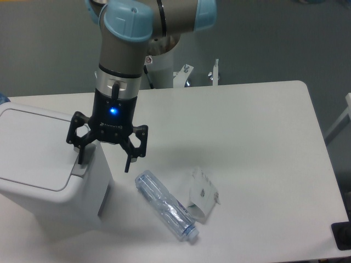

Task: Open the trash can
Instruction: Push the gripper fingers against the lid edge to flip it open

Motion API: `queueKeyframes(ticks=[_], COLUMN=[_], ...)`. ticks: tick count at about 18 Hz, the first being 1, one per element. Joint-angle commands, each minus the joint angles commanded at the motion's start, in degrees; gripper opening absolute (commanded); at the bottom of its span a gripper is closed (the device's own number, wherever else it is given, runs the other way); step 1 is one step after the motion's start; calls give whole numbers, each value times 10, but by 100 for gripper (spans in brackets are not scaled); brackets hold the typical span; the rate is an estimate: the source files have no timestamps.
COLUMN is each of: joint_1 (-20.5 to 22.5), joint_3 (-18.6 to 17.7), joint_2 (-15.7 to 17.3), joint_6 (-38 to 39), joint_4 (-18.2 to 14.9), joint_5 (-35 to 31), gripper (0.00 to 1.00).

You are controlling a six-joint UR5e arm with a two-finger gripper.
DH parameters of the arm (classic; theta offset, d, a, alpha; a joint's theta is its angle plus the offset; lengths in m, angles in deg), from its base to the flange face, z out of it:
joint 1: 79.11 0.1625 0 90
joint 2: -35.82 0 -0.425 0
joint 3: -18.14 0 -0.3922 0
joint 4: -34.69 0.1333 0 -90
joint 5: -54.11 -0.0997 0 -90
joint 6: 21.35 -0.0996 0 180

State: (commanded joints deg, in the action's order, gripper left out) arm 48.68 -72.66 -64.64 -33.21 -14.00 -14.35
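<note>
The trash can (38, 159) is a large white boxy bin at the left of the table, its flat lid down. A grey push tab (80, 169) sits at its right rim. My gripper (104, 160) hangs over the bin's right edge with its jaws open. One fingertip (81, 156) is just above the grey tab; whether it touches is not clear. The other fingertip (128, 166) hangs in the air beside the bin, above the table.
A clear plastic bottle (165, 205) lies on its side on the table right of the bin. A crumpled white paper (202, 194) lies beside it. The white table (247, 126) ends at the right and front.
</note>
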Motion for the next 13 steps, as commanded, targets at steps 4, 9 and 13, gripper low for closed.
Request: queueKeyframes(ticks=[4,9,13], joint_1=[0,0,0], joint_3=[4,3,2], joint_2=[-1,-3,-4], joint_6=[-1,-4,-4], joint_4=[0,0,0], joint_5=[-6,-21,-21], gripper=[100,100,100])
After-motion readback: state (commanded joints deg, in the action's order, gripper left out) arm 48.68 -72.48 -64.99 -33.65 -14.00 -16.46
